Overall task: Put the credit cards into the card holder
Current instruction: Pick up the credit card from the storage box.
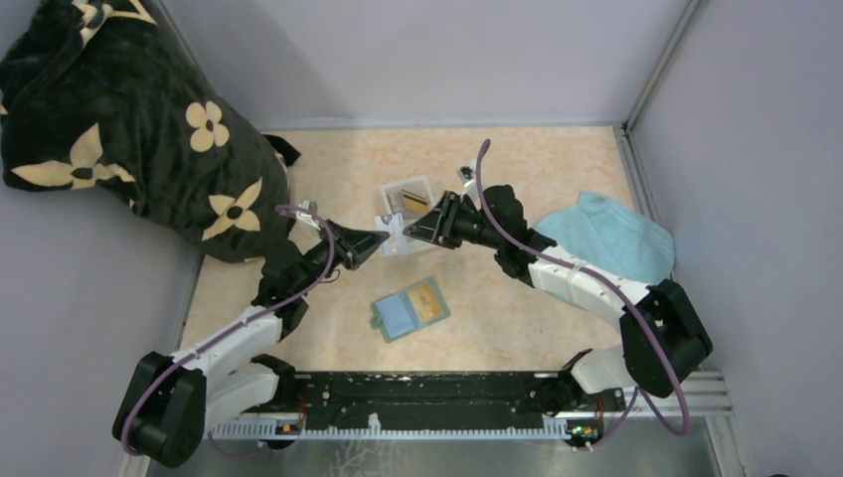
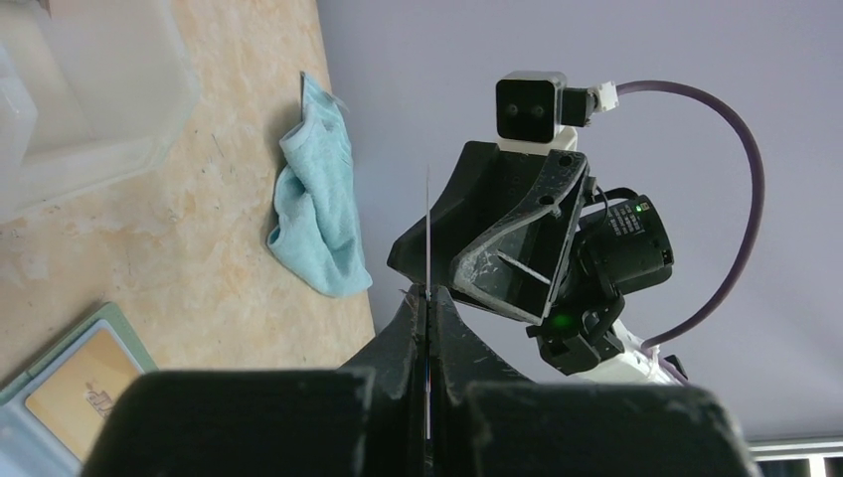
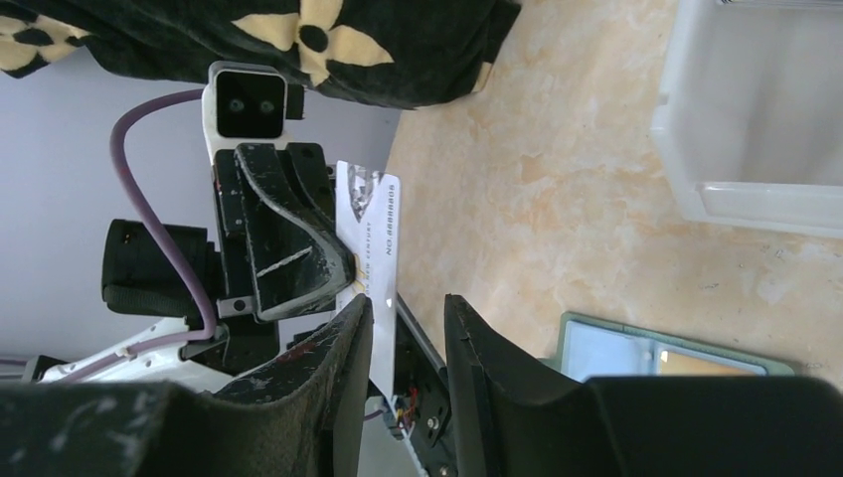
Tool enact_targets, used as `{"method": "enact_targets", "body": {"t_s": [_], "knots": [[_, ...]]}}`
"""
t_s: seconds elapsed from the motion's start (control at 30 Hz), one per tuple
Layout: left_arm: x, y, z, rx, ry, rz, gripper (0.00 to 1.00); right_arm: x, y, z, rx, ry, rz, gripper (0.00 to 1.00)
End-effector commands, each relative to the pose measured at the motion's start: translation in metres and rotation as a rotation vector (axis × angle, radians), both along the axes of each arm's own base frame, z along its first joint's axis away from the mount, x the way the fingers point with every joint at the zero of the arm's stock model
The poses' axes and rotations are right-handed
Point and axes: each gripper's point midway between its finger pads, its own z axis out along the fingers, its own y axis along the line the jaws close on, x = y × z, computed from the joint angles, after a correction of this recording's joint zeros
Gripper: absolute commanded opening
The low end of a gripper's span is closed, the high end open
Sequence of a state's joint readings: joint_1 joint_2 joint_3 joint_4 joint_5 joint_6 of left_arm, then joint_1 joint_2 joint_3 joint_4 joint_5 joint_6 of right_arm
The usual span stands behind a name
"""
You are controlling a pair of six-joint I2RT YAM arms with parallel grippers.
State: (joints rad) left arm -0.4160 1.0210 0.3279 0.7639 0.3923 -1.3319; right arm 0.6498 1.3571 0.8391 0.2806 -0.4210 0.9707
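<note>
Step in hand: mid-air pass of 1 whitish card [image 1: 392, 231] between the 2 arms, above the table [image 1: 517, 318] and just short of the white tray [image 1: 386, 187].
Left gripper [image 1: 376, 242]: clamped tight on 1 end of the card, which is held roughly flat.
Right gripper [image 3: 406, 323]: jaws narrowly apart, straddling the card's other end; 1 finger looks to be against it, though contact is hard to judge.
Card holder [image 1: 410, 309]: lying unfolded on the table, nearer the arm bases than both grippers and apart from them; 1 orange card [image 1: 427, 297] on its inner face.
Other credit cards [image 1: 411, 199]: in the tray.
Next move calls for: by my reading, the right jaws closing fully before the left lets go, then the card carried down edge-first to a free slot.
</note>
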Motion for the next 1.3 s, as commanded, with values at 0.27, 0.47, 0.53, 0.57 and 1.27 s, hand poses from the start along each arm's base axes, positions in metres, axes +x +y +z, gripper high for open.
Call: {"method": "enact_targets", "body": {"t_s": [0.27,0.47,0.53,0.57,1.27], "knots": [[0.006,-0.003,-0.001,-0.020,-0.015,-0.014,0.00,0.003,0.011,0.022,0.081,-0.048,0.050,0.30],[0.007,-0.007,-0.002,-0.030,-0.014,-0.034,0.00,0.003,0.013,0.021,0.092,-0.042,0.061,0.29],[0.006,-0.007,-0.002,-0.035,-0.013,-0.038,0.00,0.004,0.015,0.020,0.095,-0.036,0.067,0.29],[0.006,-0.007,-0.002,-0.037,-0.012,-0.039,0.00,0.004,0.016,0.020,0.097,-0.033,0.069,0.28],[0.000,-0.001,-0.031,-0.010,0.095,-0.012,0.57,-0.003,0.012,0.014,0.073,-0.023,0.092,0.00]]}}
